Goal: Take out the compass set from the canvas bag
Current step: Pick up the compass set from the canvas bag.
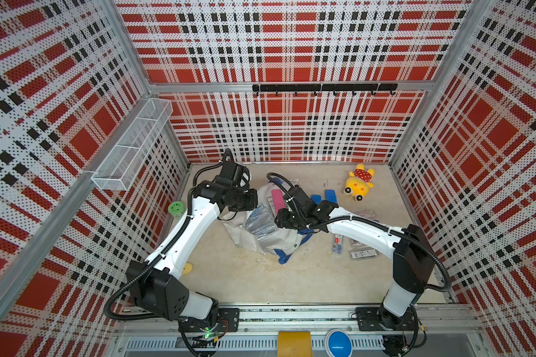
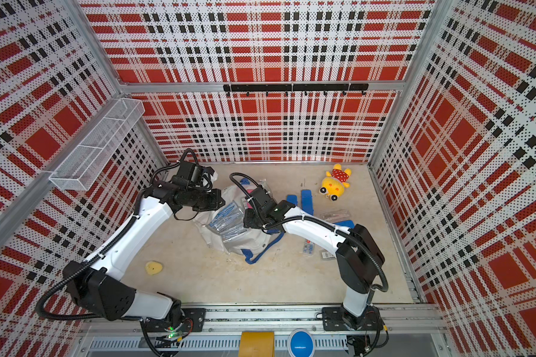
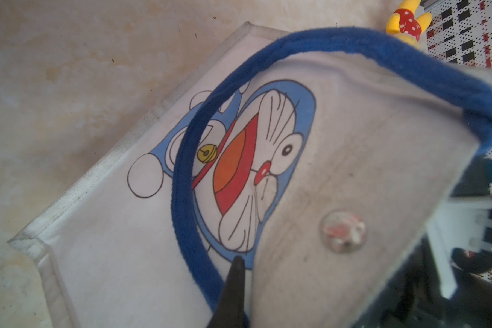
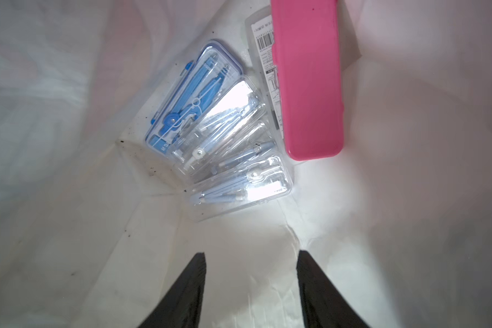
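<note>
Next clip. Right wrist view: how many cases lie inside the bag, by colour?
Inside the canvas bag:
Pink case: 1
Blue-trimmed case: 1
Clear case with barcode label: 1
Clear fanned cases: 3 (overlapping, count uncertain)
Total: 6

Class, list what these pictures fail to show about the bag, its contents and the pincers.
- Left wrist view: left pincer, shut; its tip hides whether it pinches handle or cloth of the canvas bag.
- Right wrist view: glare whitens the clear cases; the edge cuts off the pink case.
- Both top views: right pincer hidden behind its wrist.
</note>
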{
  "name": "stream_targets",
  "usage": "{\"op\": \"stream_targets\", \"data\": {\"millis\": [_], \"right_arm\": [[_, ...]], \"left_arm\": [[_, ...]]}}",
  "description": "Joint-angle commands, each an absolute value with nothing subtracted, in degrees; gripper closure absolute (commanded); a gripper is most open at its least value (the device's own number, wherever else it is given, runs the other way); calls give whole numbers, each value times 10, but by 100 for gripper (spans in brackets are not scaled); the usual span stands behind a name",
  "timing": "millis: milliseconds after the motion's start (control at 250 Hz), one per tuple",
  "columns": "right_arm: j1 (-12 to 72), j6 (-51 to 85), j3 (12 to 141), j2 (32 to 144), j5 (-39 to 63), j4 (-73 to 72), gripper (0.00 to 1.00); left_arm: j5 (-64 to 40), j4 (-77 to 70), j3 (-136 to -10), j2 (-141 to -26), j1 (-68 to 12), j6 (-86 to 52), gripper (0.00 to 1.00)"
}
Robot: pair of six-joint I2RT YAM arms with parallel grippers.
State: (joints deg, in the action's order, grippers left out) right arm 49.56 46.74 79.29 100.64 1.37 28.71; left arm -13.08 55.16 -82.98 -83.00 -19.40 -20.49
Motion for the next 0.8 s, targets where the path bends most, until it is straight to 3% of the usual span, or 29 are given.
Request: {"op": "stream_targets", "data": {"millis": [0,136,392,796], "right_arm": [[513,476,771,985,-2,205,45],[518,483,726,977,24,162,48],[501,504,781,1068,43,199,52],[457,484,868,1126,-38,258,34]], "left_arm": [[-135,567,-856,-830,-198,-215,100],[-134,567,-858,-831,-198,-213,100],[-145,567,-867,-838,-201,-210,100],[-152,570,-871,-839,-205,-202,100]]}}
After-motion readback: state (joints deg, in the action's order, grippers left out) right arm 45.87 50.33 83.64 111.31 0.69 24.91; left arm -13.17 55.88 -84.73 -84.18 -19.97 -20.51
